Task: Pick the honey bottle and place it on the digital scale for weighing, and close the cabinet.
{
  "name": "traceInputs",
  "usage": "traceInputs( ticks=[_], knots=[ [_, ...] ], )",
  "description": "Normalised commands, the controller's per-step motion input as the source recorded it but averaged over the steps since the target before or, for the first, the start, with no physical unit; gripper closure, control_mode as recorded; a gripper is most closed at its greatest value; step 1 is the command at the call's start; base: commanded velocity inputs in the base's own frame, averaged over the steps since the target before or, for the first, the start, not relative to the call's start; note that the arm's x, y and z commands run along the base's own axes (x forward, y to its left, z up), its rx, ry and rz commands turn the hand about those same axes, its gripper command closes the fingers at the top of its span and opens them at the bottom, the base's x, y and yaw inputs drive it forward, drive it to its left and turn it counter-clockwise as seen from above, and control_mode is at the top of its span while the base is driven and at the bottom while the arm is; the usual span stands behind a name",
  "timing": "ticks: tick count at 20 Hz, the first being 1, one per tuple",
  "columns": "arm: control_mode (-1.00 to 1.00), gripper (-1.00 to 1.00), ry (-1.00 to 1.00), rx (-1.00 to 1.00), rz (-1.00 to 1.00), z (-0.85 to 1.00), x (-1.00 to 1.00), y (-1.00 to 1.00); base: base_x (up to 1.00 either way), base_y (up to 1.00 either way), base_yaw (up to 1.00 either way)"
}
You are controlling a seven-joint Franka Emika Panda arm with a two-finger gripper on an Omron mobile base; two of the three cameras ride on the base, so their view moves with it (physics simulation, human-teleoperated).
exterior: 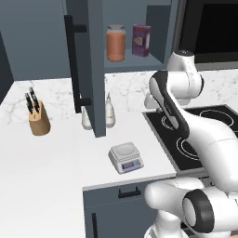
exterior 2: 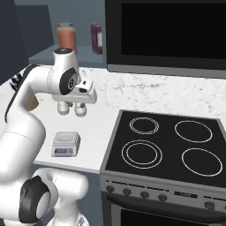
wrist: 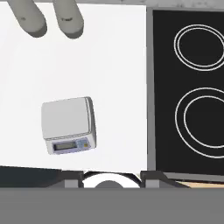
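The honey bottle (exterior: 115, 43) sits up on the open cabinet's shelf, grey lid on, with a purple box (exterior: 141, 40) just beside it; from the right base camera the bottle (exterior 2: 67, 37) is partly masked by the arm's top joint, and the box (exterior 2: 96, 38) looks dim in shadow. The cabinet (exterior: 153, 32) door (exterior: 90, 65) stands swung out toward us, its long black bar handle (exterior: 73, 65) facing left, and it hides parts of the two white shaker bottles (exterior: 109, 111) behind its lower edge. Down on the white counter (exterior: 56, 158), the digital scale (exterior: 125, 157) lies bare, near the front edge, just left of the black cooktop (exterior: 200, 135). The wrist camera looks straight down on the scale (wrist: 68, 124), display toward the bottom. The arm folds up from the base, elbows over the cooktop's corner, and its hand hangs above the counter pointing down. The end effector (exterior 2: 72, 109) is in view, and its jaws are parted; nothing appears between them. A knife block (exterior: 38, 118) stands far left.
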Motion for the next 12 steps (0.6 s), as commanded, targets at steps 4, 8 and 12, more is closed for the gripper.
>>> traceInputs(
  ticks=[4, 8, 12],
  knots=[
    [-1.00, -1.00, -0.09, 0.00, 0.07, 0.02, -0.43, 0.11, 0.00, 0.00, 0.00],
    [-1.00, -1.00, -0.26, 0.00, 0.05, 0.05, -0.70, 0.26, 0.00, 0.00, 0.00],
    [-1.00, -1.00, -0.33, 0.00, 0.08, 0.24, -0.47, 0.18, 0.00, 0.00, 0.00]
  ],
)
